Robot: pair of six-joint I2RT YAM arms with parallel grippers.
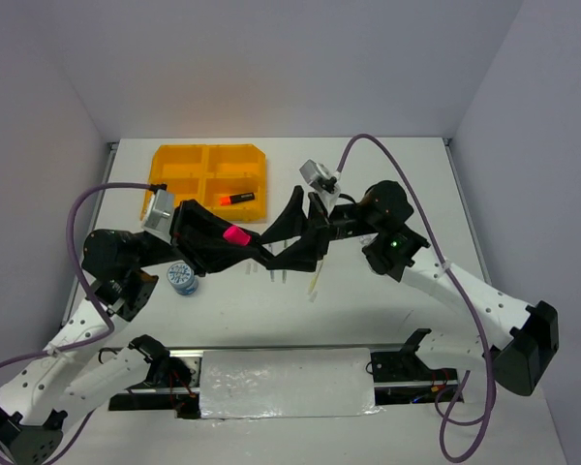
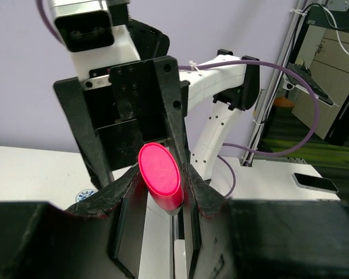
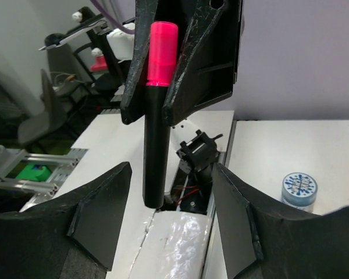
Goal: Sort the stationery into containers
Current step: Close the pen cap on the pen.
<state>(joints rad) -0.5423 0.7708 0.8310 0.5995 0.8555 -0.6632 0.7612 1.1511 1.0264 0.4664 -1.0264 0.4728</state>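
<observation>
A short black marker with a pink cap (image 1: pixel 235 235) is held in the air over the table's middle, with my left gripper (image 1: pixel 244 242) shut on it just below the cap (image 2: pixel 160 170). My right gripper (image 1: pixel 277 240) faces it, open. In the right wrist view the marker's black barrel (image 3: pixel 156 133) hangs between the spread right fingers (image 3: pixel 104 203) and touches neither. The orange-yellow four-compartment tray (image 1: pixel 174 160) lies at the back left, with an orange-capped marker (image 1: pixel 237 198) in its near right compartment. A round grey-blue roll (image 1: pixel 183 277) sits on the table under my left arm.
Thin pale pens or sticks (image 1: pixel 315 281) lie on the table below the two grippers, partly hidden by them. A foil-covered strip (image 1: pixel 286 383) runs along the near edge between the arm bases. The roll (image 3: pixel 299 189) also shows at the right of the right wrist view.
</observation>
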